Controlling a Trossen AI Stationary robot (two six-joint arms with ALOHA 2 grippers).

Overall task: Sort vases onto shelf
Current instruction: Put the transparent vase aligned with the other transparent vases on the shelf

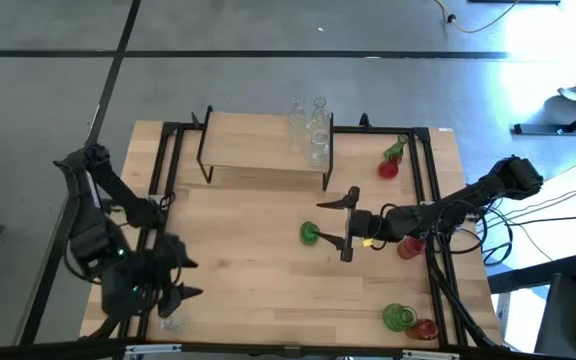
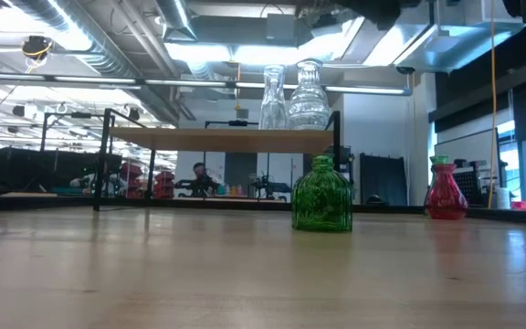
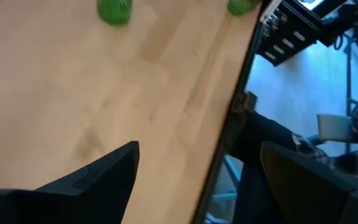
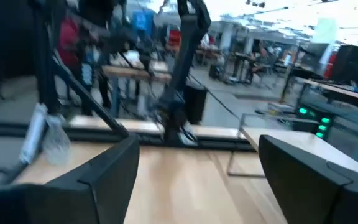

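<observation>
The shelf [image 1: 258, 150] stands at the table's far side, with several clear vases [image 1: 313, 130] upright on its right end; the low view shows them as clear vases [image 2: 290, 96] too. A green vase [image 1: 310, 234] stands upright on its base mid-table and shows as the green vase [image 2: 321, 194] in the low view. My right gripper [image 1: 333, 228] is open, just right of that vase and raised above it, touching nothing. My left gripper [image 1: 194, 278] is open at the table's near left corner. The right wrist view shows a clear vase [image 4: 51, 140] there.
A green vase [image 1: 396, 150] and a red vase [image 1: 387, 169] stand at the far right. One red vase [image 1: 410, 246] sits under my right arm. A green vase [image 1: 399, 318] and a red vase [image 1: 424, 328] stand near right. Black frame rails [image 1: 423, 190] run along both sides.
</observation>
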